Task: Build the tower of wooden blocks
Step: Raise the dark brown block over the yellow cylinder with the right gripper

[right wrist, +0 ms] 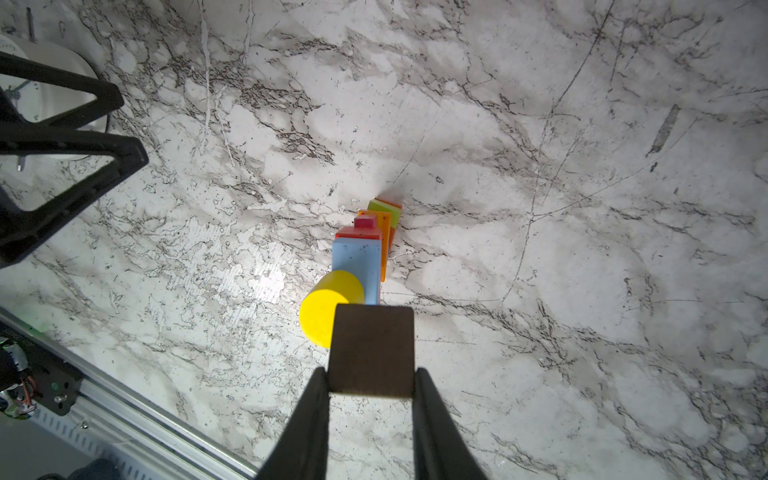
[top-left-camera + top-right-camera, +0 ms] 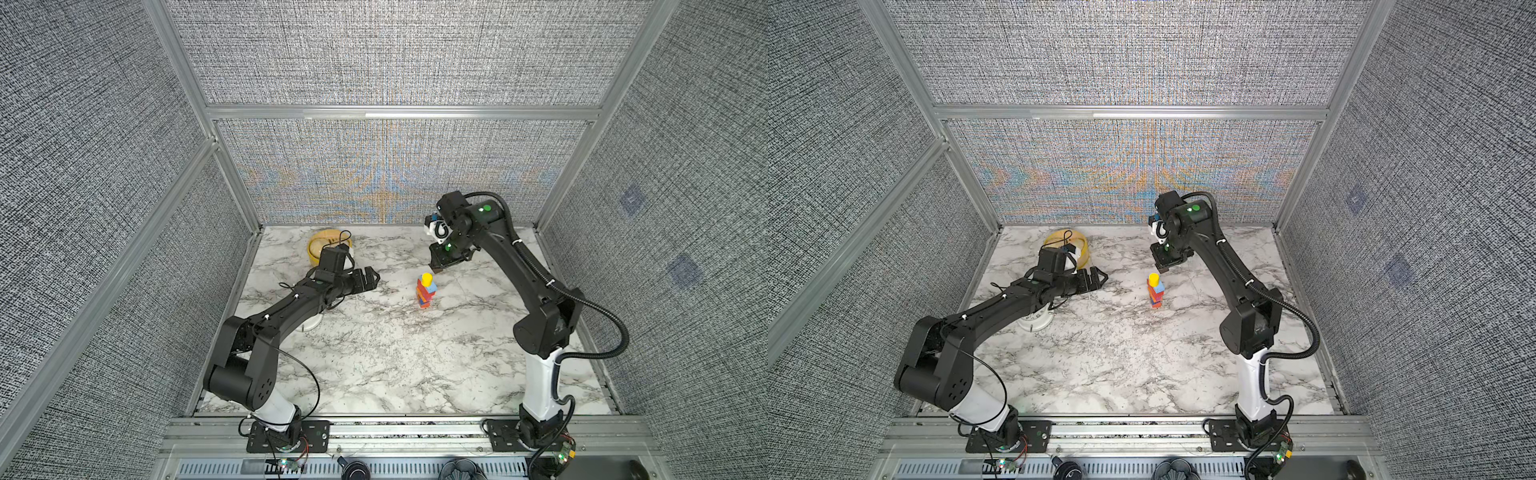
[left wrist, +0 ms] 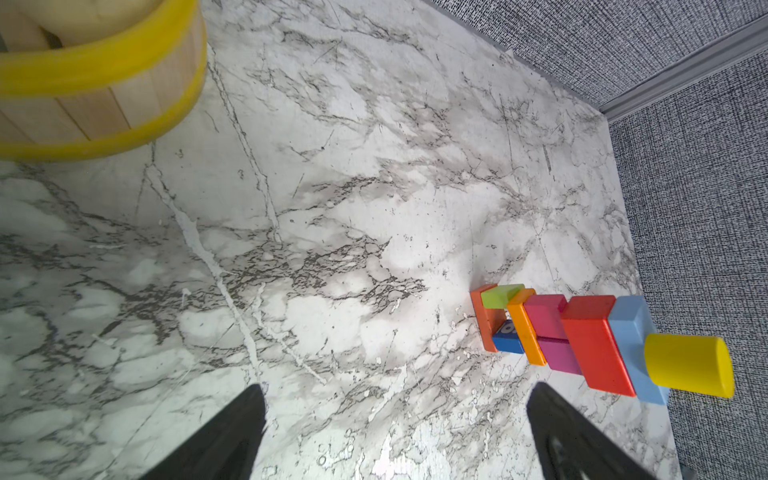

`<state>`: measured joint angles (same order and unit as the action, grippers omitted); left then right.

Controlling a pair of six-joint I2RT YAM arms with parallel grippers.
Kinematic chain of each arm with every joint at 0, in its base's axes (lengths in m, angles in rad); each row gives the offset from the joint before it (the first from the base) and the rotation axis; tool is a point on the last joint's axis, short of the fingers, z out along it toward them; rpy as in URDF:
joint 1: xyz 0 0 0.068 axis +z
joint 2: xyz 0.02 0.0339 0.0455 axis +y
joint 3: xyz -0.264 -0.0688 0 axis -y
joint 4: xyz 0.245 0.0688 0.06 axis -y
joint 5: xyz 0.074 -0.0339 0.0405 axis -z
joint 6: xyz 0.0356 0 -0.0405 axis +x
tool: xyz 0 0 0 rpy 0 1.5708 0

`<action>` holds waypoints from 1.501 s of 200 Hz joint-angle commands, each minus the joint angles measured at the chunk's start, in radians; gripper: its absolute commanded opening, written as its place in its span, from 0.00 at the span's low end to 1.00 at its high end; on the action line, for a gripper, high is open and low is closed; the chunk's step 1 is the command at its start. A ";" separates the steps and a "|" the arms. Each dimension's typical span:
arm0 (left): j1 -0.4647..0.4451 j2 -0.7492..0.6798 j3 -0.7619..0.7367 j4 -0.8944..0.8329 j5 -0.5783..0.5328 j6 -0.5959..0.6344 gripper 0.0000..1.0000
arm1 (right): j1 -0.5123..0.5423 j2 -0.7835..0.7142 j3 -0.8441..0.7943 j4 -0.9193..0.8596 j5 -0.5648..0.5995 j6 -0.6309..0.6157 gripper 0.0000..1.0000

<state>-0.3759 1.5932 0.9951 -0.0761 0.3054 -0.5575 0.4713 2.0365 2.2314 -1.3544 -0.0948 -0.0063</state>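
While left tool [image 3: 397, 390] gapes, right tool [image 1: 371, 376] pinches brown block [image 1: 372, 345].

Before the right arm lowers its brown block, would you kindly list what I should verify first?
1. The brown block is held between the fingers of the right gripper: ok.
2. The tower stands upright on the table: ok.
3. The yellow cylinder tops it, flat end up: ok.
4. It is centred on the light blue block: not ok, it sits toward one end.
5. The brown block is lined up over the yellow cylinder: cannot tell.
6. The left gripper is open and apart from the tower: ok.
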 commanded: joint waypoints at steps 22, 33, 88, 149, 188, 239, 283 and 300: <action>0.000 0.001 -0.004 0.032 -0.004 0.007 0.99 | 0.024 0.019 0.030 -0.065 -0.005 -0.014 0.29; 0.001 0.002 -0.004 0.032 -0.003 0.007 0.99 | 0.030 0.025 0.037 -0.076 -0.003 -0.017 0.29; 0.001 0.005 -0.005 0.034 -0.002 0.007 0.99 | 0.046 0.040 0.045 -0.084 -0.005 -0.022 0.29; 0.003 0.005 0.000 0.025 -0.003 0.013 0.99 | 0.056 0.057 0.053 -0.091 -0.003 -0.024 0.30; 0.003 0.002 0.000 0.022 -0.003 0.016 0.99 | 0.058 0.066 0.055 -0.088 -0.003 -0.024 0.29; 0.003 0.001 -0.001 0.022 -0.002 0.016 0.99 | 0.058 0.071 0.048 -0.081 0.001 -0.021 0.30; 0.002 0.002 0.000 0.021 -0.002 0.018 0.99 | 0.058 0.073 0.048 -0.077 0.007 -0.021 0.30; 0.003 0.002 0.001 0.022 -0.001 0.017 0.99 | 0.058 0.076 0.047 -0.077 0.010 -0.020 0.30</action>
<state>-0.3740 1.5959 0.9897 -0.0616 0.3058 -0.5510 0.5285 2.1056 2.2780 -1.4239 -0.0925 -0.0242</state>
